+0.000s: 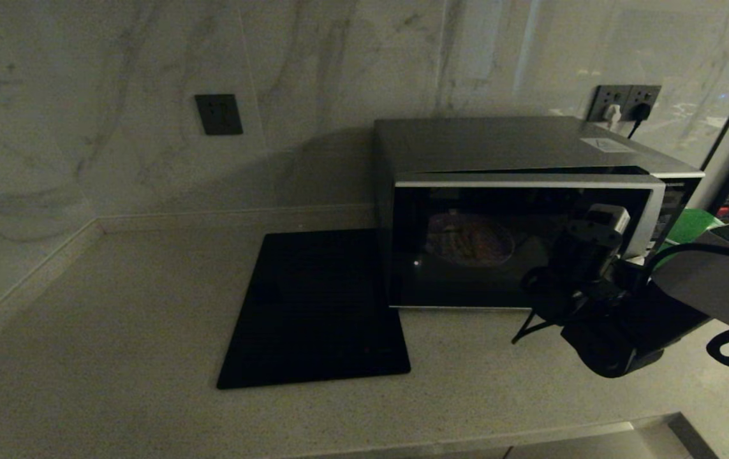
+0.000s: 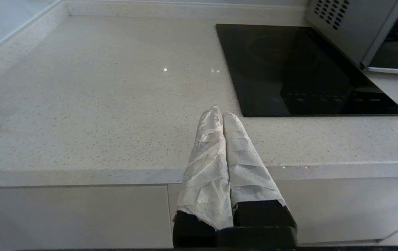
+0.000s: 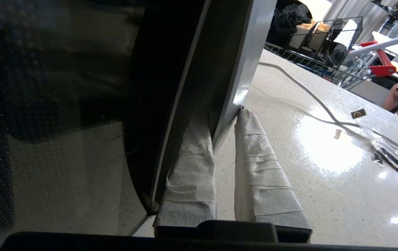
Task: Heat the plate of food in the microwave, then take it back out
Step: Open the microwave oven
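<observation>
I see the plate of food [image 1: 470, 240] inside the microwave [image 1: 517, 210], dim behind the dark glass door [image 1: 498, 245], just beyond my right tool and off to its left. Plate is small, round, pale lavender, with thin orange-yellow sticks on it, faint through the glass. Microwave is a big boxy thing, grey metal top, silver trim along the door's top edge, door slightly ajar at its right side.

My right tool [image 3: 225, 116] is at the door's free edge: one tape-wrapped finger [image 3: 192, 164] lies on the glass side, the other finger [image 3: 254, 164] on the outer side, pinching the silver door edge [image 3: 244, 66] between them. Finger wraps are white, wrinkled, tapering to points.

A flat black glass square [image 1: 316, 309] lies on the speckled pale stone desk [image 1: 115, 331], left of the microwave and touching it.

My left tool [image 2: 218, 112] is parked over the desk's front edge, fingers pressed together, nothing between them, black glass square ahead and to its right.
</observation>
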Robot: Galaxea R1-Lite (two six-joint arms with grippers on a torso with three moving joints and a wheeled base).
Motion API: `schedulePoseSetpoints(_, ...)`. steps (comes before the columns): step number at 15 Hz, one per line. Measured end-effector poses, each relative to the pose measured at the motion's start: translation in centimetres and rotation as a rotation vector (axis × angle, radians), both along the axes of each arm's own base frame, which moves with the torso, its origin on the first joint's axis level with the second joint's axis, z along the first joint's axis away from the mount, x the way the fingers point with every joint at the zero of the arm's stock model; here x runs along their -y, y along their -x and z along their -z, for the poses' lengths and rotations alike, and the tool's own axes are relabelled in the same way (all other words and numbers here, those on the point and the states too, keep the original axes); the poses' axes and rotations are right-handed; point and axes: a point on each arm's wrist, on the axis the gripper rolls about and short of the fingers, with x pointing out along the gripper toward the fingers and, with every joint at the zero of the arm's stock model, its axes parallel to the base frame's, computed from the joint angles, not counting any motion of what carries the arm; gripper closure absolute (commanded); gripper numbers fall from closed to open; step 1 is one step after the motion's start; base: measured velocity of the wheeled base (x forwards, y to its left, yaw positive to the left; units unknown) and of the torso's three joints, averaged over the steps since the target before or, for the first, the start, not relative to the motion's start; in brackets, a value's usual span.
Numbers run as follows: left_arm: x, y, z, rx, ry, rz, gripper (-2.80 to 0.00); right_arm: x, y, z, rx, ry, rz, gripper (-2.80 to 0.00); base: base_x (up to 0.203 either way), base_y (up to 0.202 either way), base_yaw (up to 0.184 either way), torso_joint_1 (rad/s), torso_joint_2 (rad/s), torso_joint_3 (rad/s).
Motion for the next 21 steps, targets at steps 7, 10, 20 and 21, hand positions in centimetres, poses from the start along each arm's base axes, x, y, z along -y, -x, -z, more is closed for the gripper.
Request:
schedulePoseSetpoints(7, 0.0, 0.0, 0.0, 0.000, -0.001, -0.001, 0.00, -1.6, 1.7, -0.4, 0.024, -0.009, -0.075, 0.00, 0.000, 0.000, 0.000, 0.000, 0.00, 0.000)
schedulePoseSetpoints(10, 0.0, 0.0, 0.0, 0.000, 0.000, 0.000, 0.00, -2.4, 2.3, -0.6, 0.046, -0.015, -0.108, 0.00, 0.000, 0.000, 0.000, 0.000, 0.00, 0.000)
schedulePoseSetpoints(20, 0.0, 0.0, 0.0, 0.000, 0.000, 0.000, 0.00, -6.9, 5.8, -1.0, 0.074, -0.033, -0.260, 0.00, 0.000, 0.000, 0.000, 0.000, 0.00, 0.000)
schedulePoseSetpoints(21, 0.0, 0.0, 0.0, 0.000, 0.000, -0.001, 0.00, -6.9, 6.2, -1.3, 0.084, -0.038, -0.267, 0.00, 0.000, 0.000, 0.000, 0.000, 0.00, 0.000)
